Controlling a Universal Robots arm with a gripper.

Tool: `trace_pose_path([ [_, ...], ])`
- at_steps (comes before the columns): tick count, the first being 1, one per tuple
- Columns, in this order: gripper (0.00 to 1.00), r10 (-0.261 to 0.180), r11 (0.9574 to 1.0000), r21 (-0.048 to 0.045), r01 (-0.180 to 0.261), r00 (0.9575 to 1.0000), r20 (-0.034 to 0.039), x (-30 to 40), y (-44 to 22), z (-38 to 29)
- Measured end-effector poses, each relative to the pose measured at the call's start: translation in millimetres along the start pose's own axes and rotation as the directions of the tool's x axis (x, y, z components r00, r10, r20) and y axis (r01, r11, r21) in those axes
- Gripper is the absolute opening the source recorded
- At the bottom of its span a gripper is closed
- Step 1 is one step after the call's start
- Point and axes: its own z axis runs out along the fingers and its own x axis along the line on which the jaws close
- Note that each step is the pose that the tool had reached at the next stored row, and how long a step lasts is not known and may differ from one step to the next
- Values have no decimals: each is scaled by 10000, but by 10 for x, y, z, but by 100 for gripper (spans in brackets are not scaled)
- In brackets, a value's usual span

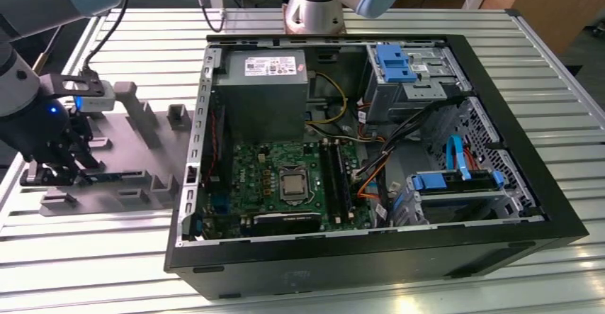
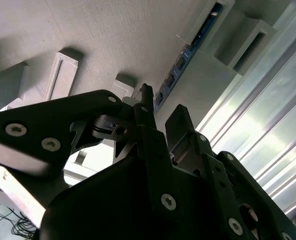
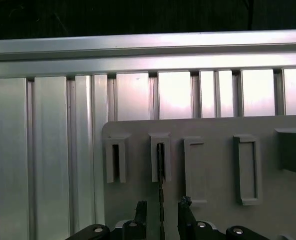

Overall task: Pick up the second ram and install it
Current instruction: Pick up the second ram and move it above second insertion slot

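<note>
Nearest the lens: black end effector (image 3: 161,209), fingers spread and straddling second ram (image 3: 161,187), a gap visible at either face in the first wrist view; grips nothing. Same stance in the second wrist view, with end effector (image 2: 162,105) set about the near stretch of second ram (image 2: 185,52).

Stands on edge as a thin blue-green stick, seated in the slots of grey holder blocks (image 3: 160,145) on grey holder plate (image 3: 217,130), which rests on ribbed aluminium bench (image 3: 48,150). Lies, in the exterior view, towards that view's left of open computer case (image 1: 378,257), well apart from motherboard (image 1: 274,179); end effector (image 1: 59,166) low over the holder plate.

Step in hand, by judgement: pick-up, with the grasp not yet made and installation not begun. Calls for centring on the thin edge, even closure on both faces, and care not to tilt the stick in its slots.

Writing: white label (image 1: 269,66) on grey power supply (image 1: 260,98), print too small to make out; no legible print on holder plate.
</note>
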Motion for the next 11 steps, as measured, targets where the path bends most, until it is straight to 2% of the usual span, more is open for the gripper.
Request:
trace_pose_path([
  [6,38,1,10000,9,-1,10000,0,0,1,59],
  [11,38,0,10000,14,0,10000,0,0,1,72],
])
